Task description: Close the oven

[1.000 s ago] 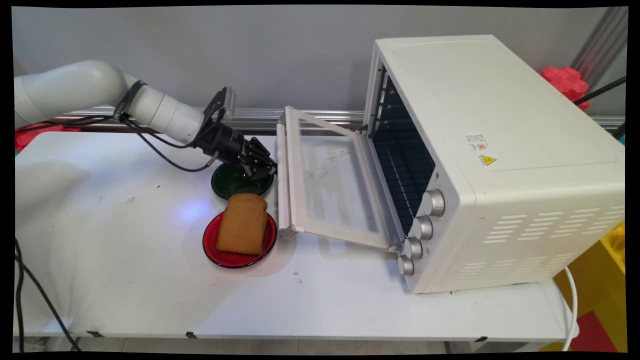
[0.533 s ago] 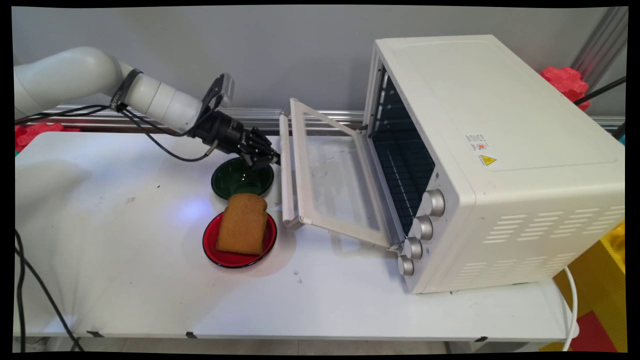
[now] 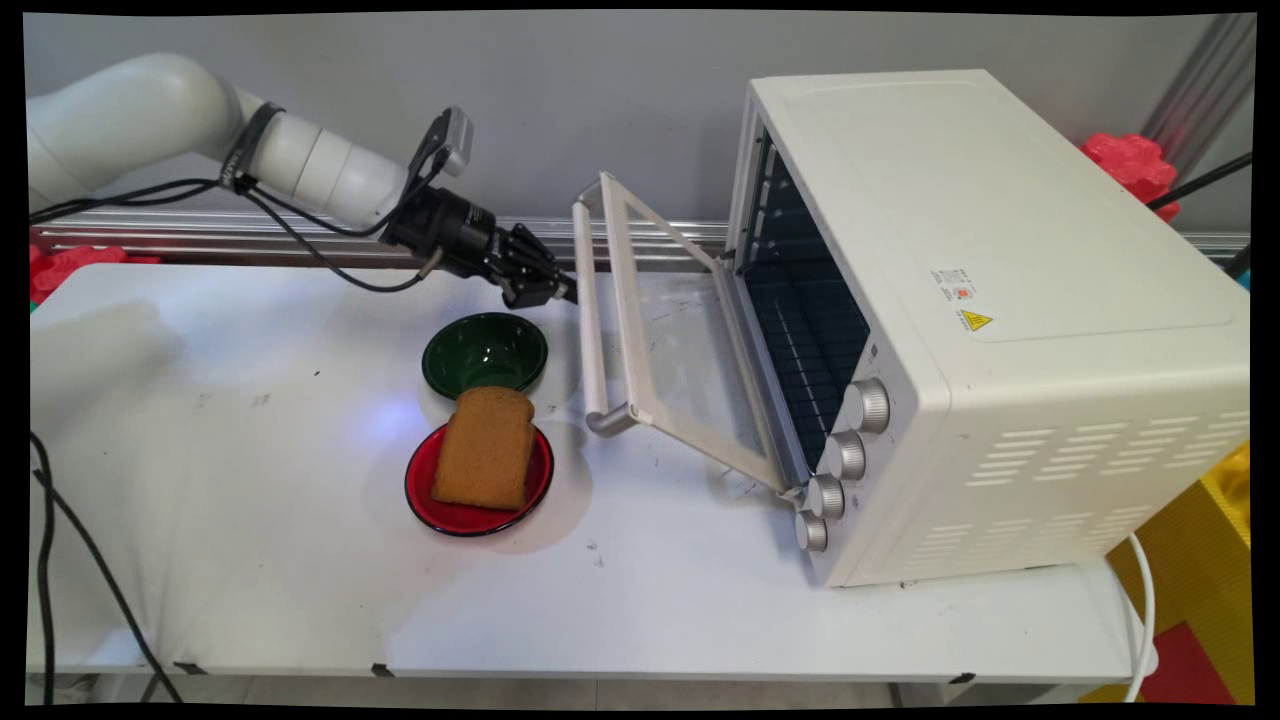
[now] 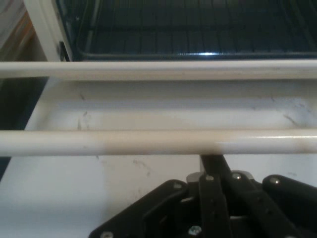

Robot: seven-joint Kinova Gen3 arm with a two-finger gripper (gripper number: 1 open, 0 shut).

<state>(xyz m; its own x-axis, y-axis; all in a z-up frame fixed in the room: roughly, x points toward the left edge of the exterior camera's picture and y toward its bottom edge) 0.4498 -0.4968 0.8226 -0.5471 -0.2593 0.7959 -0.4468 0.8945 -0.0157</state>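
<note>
The black two-finger end effector point(image 3: 560, 291) touches the white bar handle point(image 3: 592, 322) of the white toaster oven's point(image 3: 1000, 300) half-raised glass door point(image 3: 680, 360). Its fingers are shut and do not grip the bar. A dark green bowl point(image 3: 485, 354) sits just below it on the desk.

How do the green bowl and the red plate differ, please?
The green bowl is dark green and empty; the red plate carries a slice of brown bread. The green bowl lies farther back, nearer the gripper; the red plate lies nearer the camera. Both are round and stand on the white table.
</note>
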